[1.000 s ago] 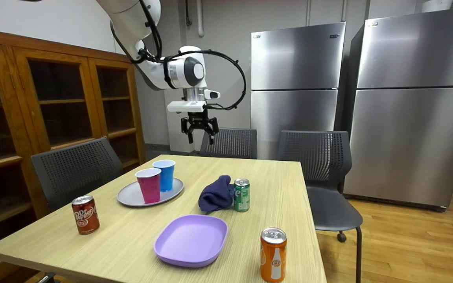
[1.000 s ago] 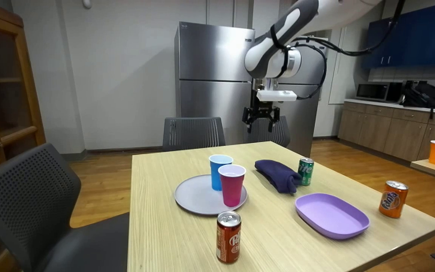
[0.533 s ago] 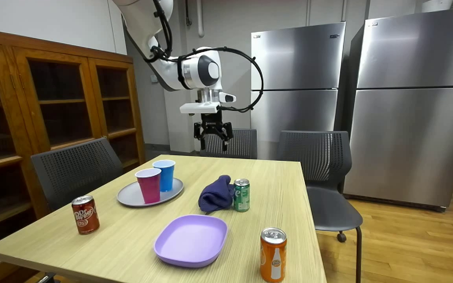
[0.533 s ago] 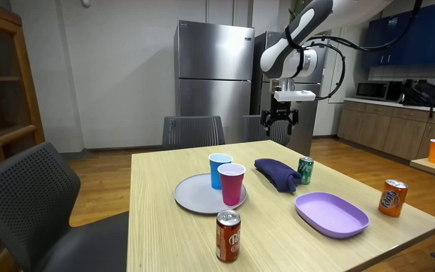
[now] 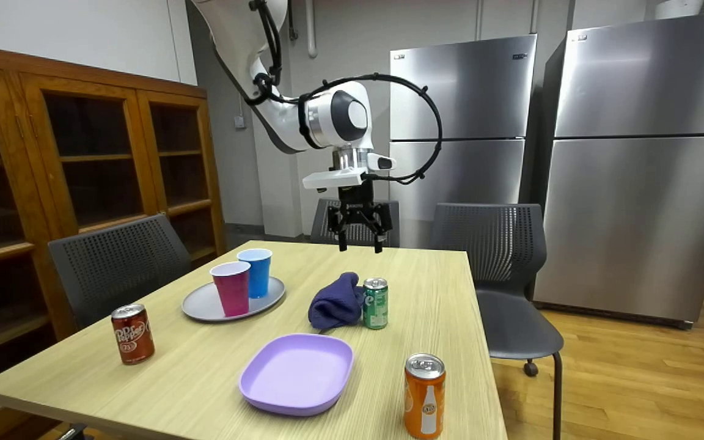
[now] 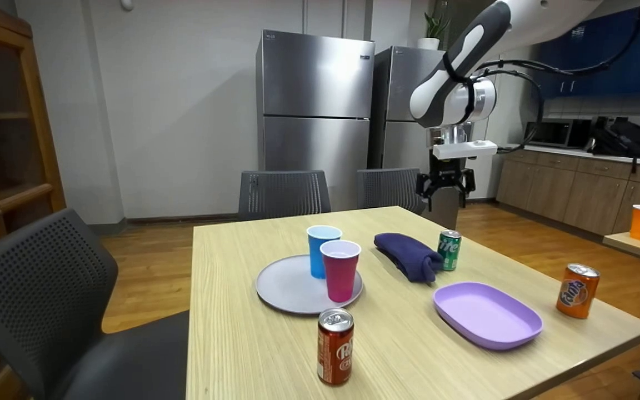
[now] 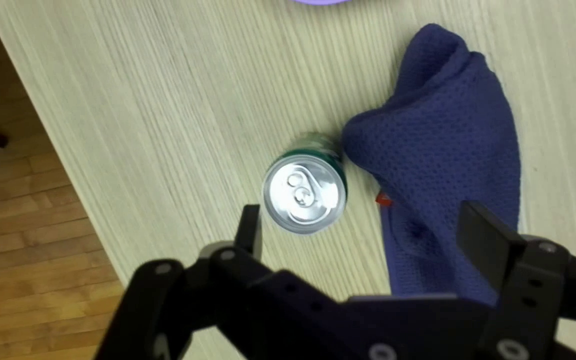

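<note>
- My wrist view looks down on a green can (image 7: 304, 194) standing upright on the pale, wood-grained table (image 7: 178, 100). Its silver lid faces the lens, washed bright by glare, with the pull tab in place; a sliver of dark green side shows past the rim.
- Along the bottom of that same view I have the gripper (image 7: 362, 215), its black fingers spread wide. The lid appears just past one fingertip; the other finger overlaps a navy cloth (image 7: 448, 135).
- The cloth lies loosely folded just beside the can, its knit dimpled, a small red tag (image 7: 383, 199) at one edge; I can't tell whether cloth and can touch.
- In an exterior view the gripper hangs above the table, pointing down, apart from the can, whose green side carries pale printing. A purple plate (image 5: 298, 374) lies toward the camera; a magenta cup (image 5: 231, 293) and a blue cup (image 5: 259, 275) stand on a gray plate (image 5: 202, 304), near a dark red can (image 5: 132, 335).
- In an exterior view I catch white lettering on the green can, only partly readable. An orange Fanta can (image 6: 578, 291) stands upright near the table's corner.
</note>
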`<state>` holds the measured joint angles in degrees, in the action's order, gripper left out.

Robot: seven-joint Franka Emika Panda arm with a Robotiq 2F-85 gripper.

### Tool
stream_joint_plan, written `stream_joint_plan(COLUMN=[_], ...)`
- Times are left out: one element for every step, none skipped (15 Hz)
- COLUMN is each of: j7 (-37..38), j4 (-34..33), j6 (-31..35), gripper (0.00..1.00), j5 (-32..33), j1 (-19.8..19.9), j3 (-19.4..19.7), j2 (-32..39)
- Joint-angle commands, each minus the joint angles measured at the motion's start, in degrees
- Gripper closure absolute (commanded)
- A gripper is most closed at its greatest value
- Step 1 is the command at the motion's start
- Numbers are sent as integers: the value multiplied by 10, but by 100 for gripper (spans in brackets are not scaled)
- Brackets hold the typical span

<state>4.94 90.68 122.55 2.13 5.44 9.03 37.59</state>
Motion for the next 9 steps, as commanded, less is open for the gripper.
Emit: stream_joint_plan(j7=[4, 4, 5, 6, 7, 7, 7, 7, 7], j4=[3, 6, 7, 7, 7, 7, 7, 7, 7], j6=[-2, -2, -2, -2, -2, -2, -2, -2, -2], gripper=[0, 0, 0, 0, 0, 0, 0, 0, 0], j5=[6, 7, 7, 7, 7, 7, 7, 7, 7], j1=[6, 7, 7, 6, 6, 6, 6, 6, 6], j3=[-2, 0, 0, 0, 0, 0, 0, 0, 0], j2=[0, 0, 0, 0, 0, 0, 0, 0, 0])
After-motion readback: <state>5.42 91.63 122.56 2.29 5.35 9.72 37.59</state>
